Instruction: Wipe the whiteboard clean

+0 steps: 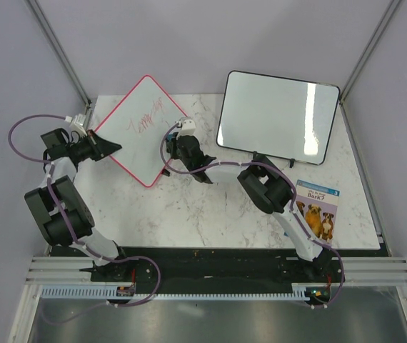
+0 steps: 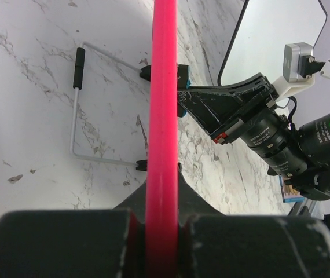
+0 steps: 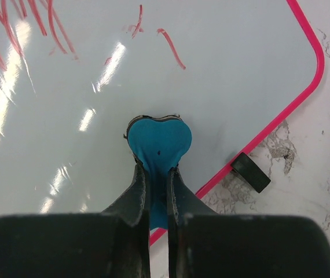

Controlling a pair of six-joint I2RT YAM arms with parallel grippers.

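Left gripper [image 1: 109, 148]: closed on the left corner of the whiteboard [image 1: 136, 150], with the pink frame clamped between the pads to steady the board.
Whiteboard position: on the table [image 1: 210, 214], left rear, turned corner-on like a diamond.
Handwriting [image 1: 146, 118]: red strokes across the upper middle of the board, long axis rising from lower left to upper right in the top view.
Right gripper [image 3: 156, 174]: closed on a blue eraser [image 3: 158, 142], pad face down on the white surface just inside the right-hand frame edge.
Governing relation: strokes lie ahead and to the left of the eraser, apart from it — judged to call for a sweep away from the frame, toward the board's centre.
Nearer arm: right.
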